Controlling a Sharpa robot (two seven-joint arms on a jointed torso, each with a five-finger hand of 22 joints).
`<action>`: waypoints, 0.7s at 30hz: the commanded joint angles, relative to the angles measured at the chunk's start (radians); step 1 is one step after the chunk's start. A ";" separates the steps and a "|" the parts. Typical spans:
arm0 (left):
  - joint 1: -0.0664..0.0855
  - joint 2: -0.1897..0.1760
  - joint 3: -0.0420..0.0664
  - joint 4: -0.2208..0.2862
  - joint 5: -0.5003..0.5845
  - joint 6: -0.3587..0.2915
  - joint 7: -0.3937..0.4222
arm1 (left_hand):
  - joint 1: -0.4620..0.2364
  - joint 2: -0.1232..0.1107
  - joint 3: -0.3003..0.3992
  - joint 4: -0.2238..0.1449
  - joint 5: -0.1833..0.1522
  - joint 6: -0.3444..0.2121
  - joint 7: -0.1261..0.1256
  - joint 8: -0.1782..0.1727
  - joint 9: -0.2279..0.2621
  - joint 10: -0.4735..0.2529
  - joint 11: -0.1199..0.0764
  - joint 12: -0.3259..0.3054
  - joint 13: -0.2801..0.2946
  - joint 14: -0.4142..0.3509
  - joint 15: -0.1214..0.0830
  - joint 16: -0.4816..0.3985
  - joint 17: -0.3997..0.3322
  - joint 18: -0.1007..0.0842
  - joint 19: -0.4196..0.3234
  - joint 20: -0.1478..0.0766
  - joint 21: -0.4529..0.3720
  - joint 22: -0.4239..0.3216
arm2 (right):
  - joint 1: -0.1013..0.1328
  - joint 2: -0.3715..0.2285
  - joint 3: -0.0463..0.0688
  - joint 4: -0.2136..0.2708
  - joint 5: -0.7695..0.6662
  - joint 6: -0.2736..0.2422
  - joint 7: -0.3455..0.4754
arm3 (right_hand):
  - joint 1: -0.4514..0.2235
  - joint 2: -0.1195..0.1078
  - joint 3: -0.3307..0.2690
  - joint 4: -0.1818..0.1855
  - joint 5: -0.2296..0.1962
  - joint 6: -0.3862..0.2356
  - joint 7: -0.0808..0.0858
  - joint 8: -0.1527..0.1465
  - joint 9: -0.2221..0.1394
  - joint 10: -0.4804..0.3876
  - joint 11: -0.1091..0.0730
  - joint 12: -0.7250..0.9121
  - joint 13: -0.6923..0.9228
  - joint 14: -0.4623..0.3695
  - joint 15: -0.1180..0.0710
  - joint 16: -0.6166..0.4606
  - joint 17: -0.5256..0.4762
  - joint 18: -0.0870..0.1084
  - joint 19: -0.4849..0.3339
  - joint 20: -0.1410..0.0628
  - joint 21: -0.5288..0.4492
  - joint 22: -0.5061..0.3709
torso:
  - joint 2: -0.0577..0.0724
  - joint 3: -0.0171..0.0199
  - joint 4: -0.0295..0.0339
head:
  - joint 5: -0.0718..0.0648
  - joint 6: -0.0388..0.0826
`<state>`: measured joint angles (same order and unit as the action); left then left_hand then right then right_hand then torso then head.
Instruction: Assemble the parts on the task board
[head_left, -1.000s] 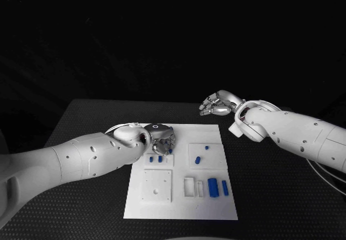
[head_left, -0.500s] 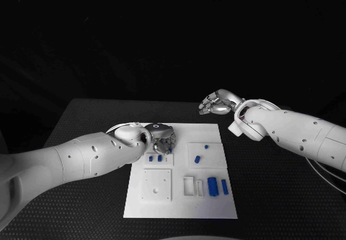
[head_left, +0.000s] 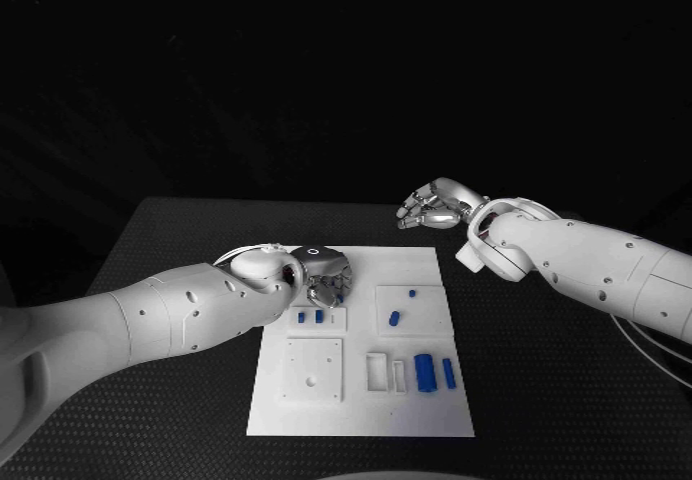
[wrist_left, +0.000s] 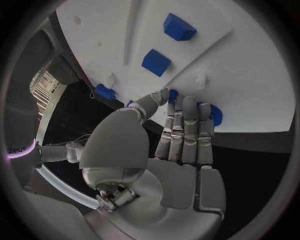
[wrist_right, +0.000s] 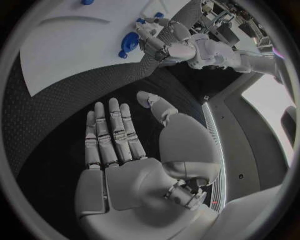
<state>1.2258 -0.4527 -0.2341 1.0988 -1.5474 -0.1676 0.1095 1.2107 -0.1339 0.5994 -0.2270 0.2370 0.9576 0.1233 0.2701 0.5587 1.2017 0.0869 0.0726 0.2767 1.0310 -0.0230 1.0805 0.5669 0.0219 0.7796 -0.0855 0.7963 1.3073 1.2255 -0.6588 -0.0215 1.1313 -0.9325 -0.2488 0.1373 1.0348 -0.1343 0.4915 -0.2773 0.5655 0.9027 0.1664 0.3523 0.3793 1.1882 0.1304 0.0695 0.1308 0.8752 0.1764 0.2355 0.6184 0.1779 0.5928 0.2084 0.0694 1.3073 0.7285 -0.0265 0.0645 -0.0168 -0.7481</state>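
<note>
the left hand (head_left: 323, 277) sits low over the far left part of the task board (head_left: 418, 415), fingers pointing down at the white plate. from the left wrist view its fingers (wrist_left: 185, 131) are held bent and close together, tips down among blue parts, with a rounded blue part (wrist_left: 215, 115) peeking out beside the fingertips. whether it is pinched or merely touched, i cannot tell. the thumb is curled toward the fingers, so a grip looks likely, but that is only a judgement.

just near of that hand, two small blue parts (head_left: 310, 317) stand side by side in a raised oblong block, right beneath the fingers' reach. more parts lie to the right: a small pair (head_left: 404, 308) on the right-hand block, and two long blue bars (head_left: 434, 373) in the near right corner, their long axes running near to far.

the right hand (head_left: 434, 209) hovers off beyond the board's far right corner, over the dark surface (head_left: 173, 230), well apart from every part. in its own wrist view its fingers (wrist_right: 111, 135) are spread flat and hold nothing.

so the left hand is clearly nearer, and the next move turns on the parts just near of its fingertips.
</note>
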 joint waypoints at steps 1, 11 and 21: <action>-0.012 0.007 -0.004 -0.004 -0.063 0.029 -0.016 | 0.011 0.005 -0.001 -0.011 -0.002 0.012 -0.001 0.006 -0.003 0.017 -0.004 0.006 -0.002 0.014 -0.004 0.022 0.009 0.012 0.017 -0.038 0.011 0.023 | 0.000 0.001 0.001 0.001 -0.001 0.001 0.010 | -0.004 -0.001 0.004 0.003 0.004 -0.007 -0.001 0.001 0.001 -0.003 0.000 0.005 -0.001 -0.003 -0.006 -0.003 0.002 -0.018 -0.005 0.001 -0.004 0.013 | 0.000 -0.0005 -0.0001 | -0.001 -0.001; -0.017 0.011 -0.004 -0.004 -0.113 0.003 -0.025 | 0.018 0.005 0.000 -0.017 -0.002 0.016 0.001 0.007 -0.006 0.026 -0.008 0.003 -0.005 0.023 -0.008 0.046 0.017 0.017 0.034 -0.044 0.027 0.023 | 0.000 0.000 0.001 0.002 -0.001 0.002 0.010 | -0.004 -0.001 0.004 0.003 0.004 -0.007 -0.001 0.001 0.002 -0.003 0.000 0.005 -0.001 -0.003 -0.006 -0.003 0.002 -0.018 -0.005 0.001 -0.004 0.013 | 0.000 -0.0005 0.0003 | -0.003 -0.002; -0.020 0.017 -0.004 -0.011 -0.192 0.021 -0.047 | -0.009 -0.026 -0.012 0.001 -0.032 0.006 -0.001 0.001 -0.012 0.018 0.000 -0.003 -0.012 0.026 -0.001 0.053 0.014 0.021 0.040 -0.039 0.033 0.020 | 0.000 -0.001 0.001 0.003 -0.001 0.000 0.011 | -0.004 -0.001 0.004 0.003 0.004 -0.007 -0.001 0.001 0.002 -0.003 0.000 0.005 -0.001 -0.003 -0.006 -0.003 0.002 -0.018 -0.006 0.001 -0.004 0.013 | 0.000 -0.0007 0.0010 | -0.003 -0.004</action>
<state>1.2199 -0.4353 -0.2301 1.0941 -1.6733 -0.1863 0.0970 1.2049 -0.1503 0.5887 -0.2270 0.2066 0.9648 0.1232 0.2741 0.5472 1.2239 0.0758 0.0756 0.2762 1.0561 -0.0267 1.1307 0.5818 0.0237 0.8132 -0.0980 0.8279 1.3079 1.2255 -0.6595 -0.0215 1.1329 -0.9325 -0.2488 0.1375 1.0348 -0.1343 0.4915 -0.2773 0.5655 0.9028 0.1663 0.3523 0.3793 1.1882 0.1304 0.0695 0.1308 0.8752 0.1764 0.2354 0.6192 0.1779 0.5928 0.2084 0.0694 1.3073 0.7286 -0.0271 0.0656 -0.0205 -0.7515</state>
